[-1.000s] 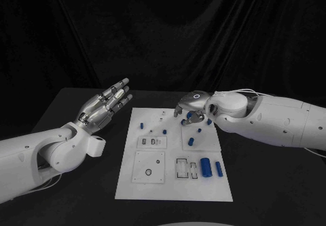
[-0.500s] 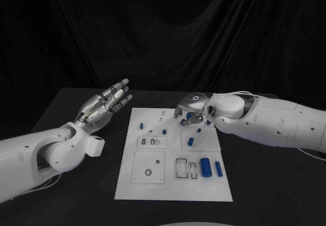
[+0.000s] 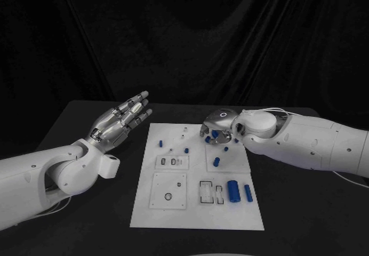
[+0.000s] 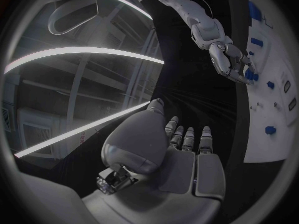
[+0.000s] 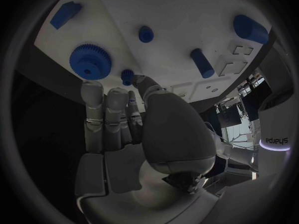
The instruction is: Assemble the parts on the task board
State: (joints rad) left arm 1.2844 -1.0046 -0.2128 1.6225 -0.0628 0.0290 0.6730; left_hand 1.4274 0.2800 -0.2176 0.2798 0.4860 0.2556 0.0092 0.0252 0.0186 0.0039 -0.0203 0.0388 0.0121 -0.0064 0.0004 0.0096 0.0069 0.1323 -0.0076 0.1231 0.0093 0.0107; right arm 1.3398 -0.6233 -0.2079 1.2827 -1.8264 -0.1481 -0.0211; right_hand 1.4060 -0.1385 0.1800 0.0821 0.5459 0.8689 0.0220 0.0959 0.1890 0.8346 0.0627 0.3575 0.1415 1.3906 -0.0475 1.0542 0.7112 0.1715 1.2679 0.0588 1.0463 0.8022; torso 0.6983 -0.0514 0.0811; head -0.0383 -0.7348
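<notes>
A black table [image 3: 85, 160] stands before a black curtain [image 3: 192, 48], and the white task board [image 3: 196, 213] lies in its middle, the landmark for everything else.

The left hand [image 3: 121, 120] is raised above the table beside the board's far left corner, palm open, fingers straight and slightly apart, holding nothing; the left wrist view shows the same flat open hand [image 4: 181, 154].

The right hand [image 3: 217, 128] hangs over the board's far right part, fingers [image 5: 106, 109] pointing down toward the white surface. In the right wrist view its fingertips lie just beside a small blue peg [image 5: 127, 76], with a blue gear [image 5: 91, 64] next to it on the board; whether the fingertips pinch the peg or only touch it cannot be told.

On the board's near right part lie two blue cylinders [image 3: 232, 190] side by side. A smaller blue cylinder [image 3: 217, 161] lies on the right part nearer the middle, and small blue pegs [image 3: 161, 143] stand across the far half. Rectangular recesses [image 3: 170, 161] sit on the board's left and middle.
</notes>
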